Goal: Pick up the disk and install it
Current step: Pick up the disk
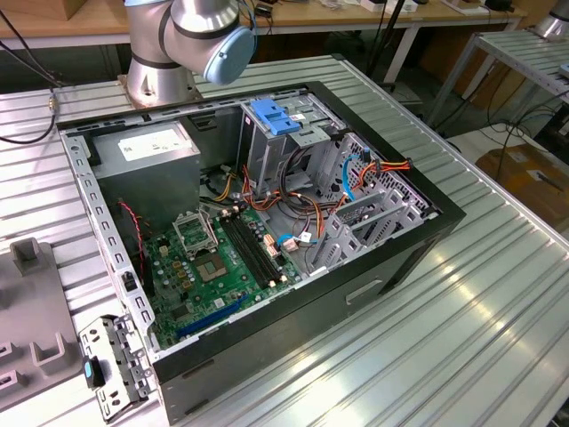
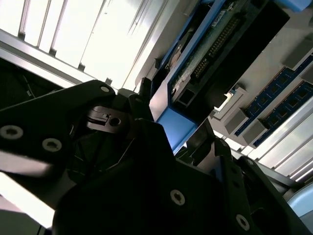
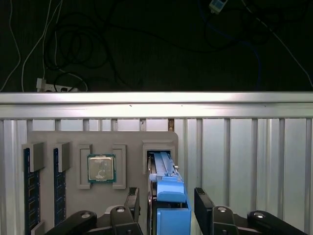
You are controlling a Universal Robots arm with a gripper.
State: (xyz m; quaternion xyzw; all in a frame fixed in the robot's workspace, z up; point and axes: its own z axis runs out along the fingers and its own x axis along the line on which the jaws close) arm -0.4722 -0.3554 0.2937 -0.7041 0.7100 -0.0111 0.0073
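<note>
The disk (image 3: pixel 166 188) stands on edge in a slot of a grey holder tray (image 3: pixel 73 139), with its blue side rail facing the camera in the first wrist view. My gripper (image 3: pixel 168 208) straddles it, one black finger (image 3: pixel 133 203) on each side with a narrow gap to the rail, so it looks open. In the second wrist view the disk's circuit-board face (image 2: pixel 210 46) and blue rail end (image 2: pixel 173 125) sit between the same fingers (image 2: pixel 208 139). The open computer case (image 1: pixel 427 233) lies in the middle of the exterior view.
The holder tray also carries a processor chip (image 3: pixel 101 168) and memory sticks (image 3: pixel 30 193). Inside the case are a metal drive cage with a blue tab (image 1: pixel 276 116), a grey box with a white sticker (image 1: pixel 147 147), a green motherboard (image 1: pixel 218 267) and loose cables (image 1: pixel 311 209). The arm's base (image 1: pixel 160 76) stands behind the case.
</note>
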